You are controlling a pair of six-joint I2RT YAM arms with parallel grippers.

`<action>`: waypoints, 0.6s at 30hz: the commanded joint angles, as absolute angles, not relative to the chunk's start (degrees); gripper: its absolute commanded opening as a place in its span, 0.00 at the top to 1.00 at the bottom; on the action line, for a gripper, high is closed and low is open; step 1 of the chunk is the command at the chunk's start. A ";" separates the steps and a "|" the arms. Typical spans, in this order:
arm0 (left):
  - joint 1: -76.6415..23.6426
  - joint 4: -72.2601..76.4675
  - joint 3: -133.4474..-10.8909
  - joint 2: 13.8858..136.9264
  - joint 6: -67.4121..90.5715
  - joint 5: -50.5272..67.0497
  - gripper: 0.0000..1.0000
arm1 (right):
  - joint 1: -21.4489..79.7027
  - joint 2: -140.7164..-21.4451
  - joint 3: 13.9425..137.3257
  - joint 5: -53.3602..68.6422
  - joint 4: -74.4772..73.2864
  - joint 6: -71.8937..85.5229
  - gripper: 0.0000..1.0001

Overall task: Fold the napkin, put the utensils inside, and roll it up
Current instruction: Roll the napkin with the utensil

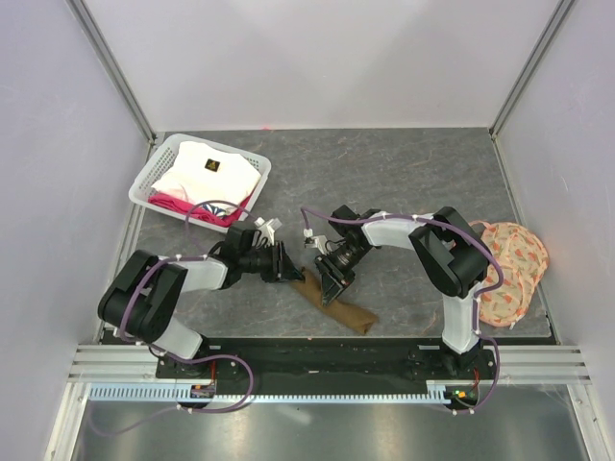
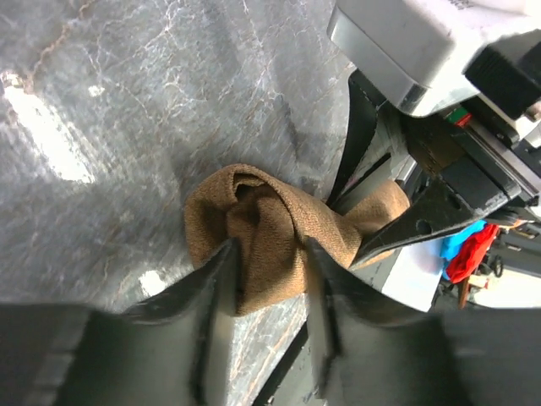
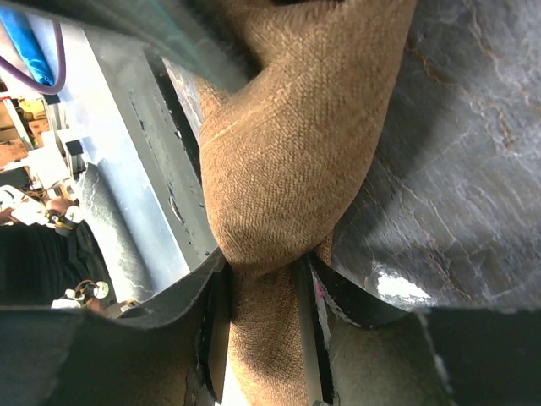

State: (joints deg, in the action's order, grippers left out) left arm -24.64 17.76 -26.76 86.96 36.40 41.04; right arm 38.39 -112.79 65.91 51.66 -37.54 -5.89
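Note:
The olive-brown napkin lies rolled into a long, narrow bundle near the table's front edge, running from upper left to lower right. My left gripper is at its left end, its jaws closed on the bunched cloth. My right gripper grips the roll a little further along, its jaws pinching the cloth tightly. In the left wrist view my left gripper straddles the roll's end, and a right finger shows behind. In the right wrist view my right gripper squeezes the roll. The gold spoon is hidden.
A white basket at the back left holds a white cloth with a black label and a pink item. A peach floral round fabric piece lies at the right edge. The metal front rail runs just below the roll.

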 commanded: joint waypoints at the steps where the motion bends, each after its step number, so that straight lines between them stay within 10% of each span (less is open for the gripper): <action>1: -25.58 21.09 -28.74 89.03 35.86 43.06 0.75 | 38.41 -113.65 67.67 47.48 -37.44 -7.91 0.58; 5: -25.66 19.96 -29.44 89.74 36.39 42.55 0.98 | 38.41 -110.14 68.38 41.94 -37.79 -5.98 0.50; 18: -25.58 9.41 -34.45 91.32 37.61 42.45 0.98 | 51.14 -91.24 65.92 6.01 -35.25 3.07 0.20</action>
